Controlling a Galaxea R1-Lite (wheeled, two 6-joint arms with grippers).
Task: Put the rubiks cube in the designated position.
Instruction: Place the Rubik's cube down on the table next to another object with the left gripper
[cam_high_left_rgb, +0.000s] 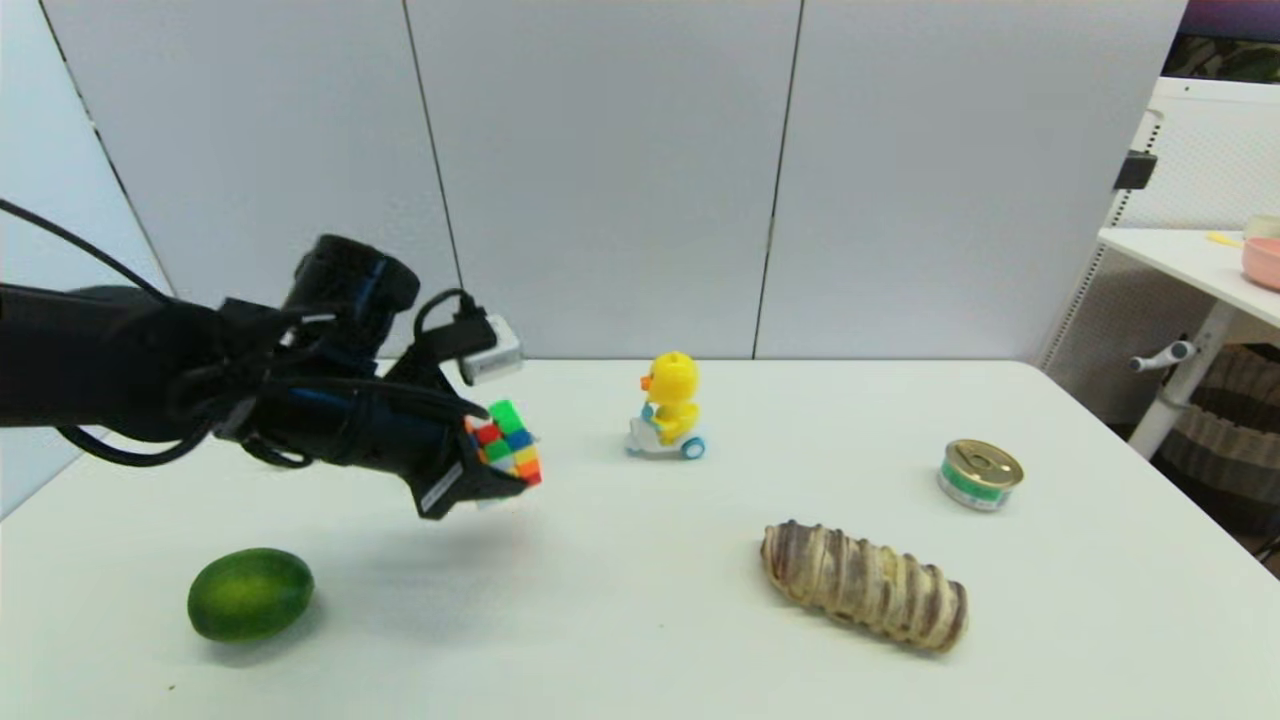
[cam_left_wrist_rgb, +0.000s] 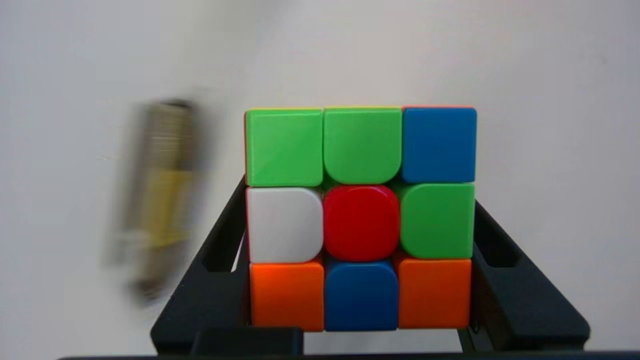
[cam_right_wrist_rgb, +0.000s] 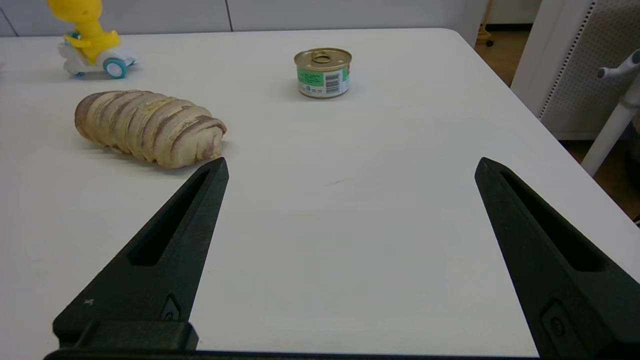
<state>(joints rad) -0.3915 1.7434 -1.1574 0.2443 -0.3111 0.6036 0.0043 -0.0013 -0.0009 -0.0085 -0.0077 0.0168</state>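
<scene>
Above the left half of the white bench (cam_high_left_rgb: 640, 640), the left gripper (cam_high_left_rgb: 497, 452) holds the rubiks cube (cam_high_left_rgb: 508, 442) off the surface, with a soft shadow on the bench below it. Black arm reaches in from the left edge of the head view, cables looped over the wrist. Fingers closed onto opposite sides of the cube; in the left wrist view the two black fingers (cam_left_wrist_rgb: 505, 280) press against its flanks and the cube (cam_left_wrist_rgb: 361, 219) fills the gap between them. Face toward that camera: green, green, blue in one row; white, red, green in the middle; orange, blue, orange nearest the finger bases. Cube looks tilted in the head view, one corner toward the duck.

Green fruit (cam_high_left_rgb: 250, 594) lies on the bench near the front left, below and to the left of the held cube, well apart from it. Yellow duck toy (cam_high_left_rgb: 668, 407) on a small wheeled scooter stands toward the back centre, to the right of the cube. Striped bread roll (cam_high_left_rgb: 864, 585) lies right of centre, nearer the front. Small tin can (cam_high_left_rgb: 980, 474) with a pull-ring lid stands upright, further right.

Right gripper (cam_right_wrist_rgb: 350, 172): seen only in its own wrist view, fingers spread wide, nothing between them, hanging over bare bench. Roll (cam_right_wrist_rgb: 149, 127), can (cam_right_wrist_rgb: 322, 72) and duck (cam_right_wrist_rgb: 90, 37) lie beyond it.

A blurred cylindrical shape beside the cube in the left wrist view; cannot tell what it is.
</scene>
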